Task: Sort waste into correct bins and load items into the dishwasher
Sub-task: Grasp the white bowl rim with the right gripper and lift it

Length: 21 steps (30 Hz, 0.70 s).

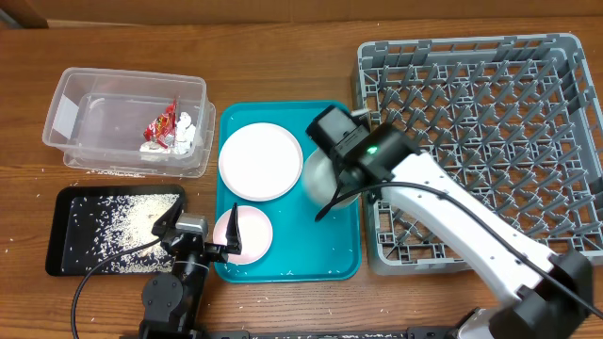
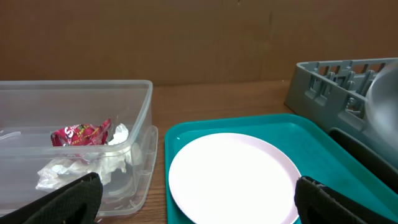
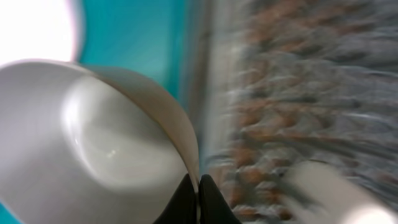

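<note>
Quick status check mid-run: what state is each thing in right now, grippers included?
left gripper: open, holding nothing.
right gripper: shut on the bowl rim.
bowl: gripped, tilted, at the teal tray's right edge.
large plate: flat on the teal tray.
small plate: flat on the teal tray.
clear bin: lidless, holding wrapper and tissue.
black tray: strewn with rice.
dish rack: a white cup-like dish seen in it.

Overhead: teal rectangular plastic tray (image 1: 325, 250) sits mid-way across the brown wooden table (image 1: 283, 47). Clear rectangular plastic bin (image 1: 66, 113) is at its 10 o'clock, black rectangular tray (image 1: 71, 254) at 8, grey plastic dish rack (image 1: 490, 122) just beside at 3. On the teal tray: large white round plate (image 1: 260, 161) at 11, small white round plate (image 1: 247, 235) at 7, white round bowl (image 1: 325, 179) at the 3 o'clock edge. Red crumpled wrapper (image 1: 160, 125) and white crumpled tissue (image 1: 187, 134) lie in the bin's 3 o'clock end. Scattered rice grains (image 1: 127, 224) are on the black tray.
</note>
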Motion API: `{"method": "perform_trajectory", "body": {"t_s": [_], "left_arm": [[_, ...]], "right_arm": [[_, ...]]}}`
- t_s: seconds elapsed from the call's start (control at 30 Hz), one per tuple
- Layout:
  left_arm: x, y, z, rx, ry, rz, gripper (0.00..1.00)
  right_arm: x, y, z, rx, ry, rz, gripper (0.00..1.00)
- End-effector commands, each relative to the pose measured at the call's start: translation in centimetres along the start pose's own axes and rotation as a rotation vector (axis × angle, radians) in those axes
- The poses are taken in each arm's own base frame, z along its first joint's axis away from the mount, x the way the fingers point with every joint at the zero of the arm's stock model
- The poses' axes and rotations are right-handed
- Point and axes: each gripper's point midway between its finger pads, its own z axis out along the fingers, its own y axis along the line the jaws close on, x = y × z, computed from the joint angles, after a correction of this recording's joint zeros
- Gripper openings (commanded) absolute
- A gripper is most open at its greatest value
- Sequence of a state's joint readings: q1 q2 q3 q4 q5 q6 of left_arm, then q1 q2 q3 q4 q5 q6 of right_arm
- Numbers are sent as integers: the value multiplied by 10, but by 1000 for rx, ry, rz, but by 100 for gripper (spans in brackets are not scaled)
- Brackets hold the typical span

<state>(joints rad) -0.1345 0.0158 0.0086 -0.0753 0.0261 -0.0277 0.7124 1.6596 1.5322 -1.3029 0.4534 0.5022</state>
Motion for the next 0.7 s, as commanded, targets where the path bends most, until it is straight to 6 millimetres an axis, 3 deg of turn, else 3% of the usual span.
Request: {"method": "perform_trajectory", "body": {"t_s": [0.0,0.2,0.47,0.67], "left_arm": [[1,3,0,-14,0,-18,100],[1,3,0,-14,0,-18,100],[1,3,0,-14,0,-18,100],[1,3,0,-14,0,-18,100]], "right_arm": [[-45,-76,-48,312,-318,284,4],[-22,-117,-53,566,-297,219,4],[-2,-129,-45,674,-229,80,4],[9,-122,-34,647,-141,15,4]]}}
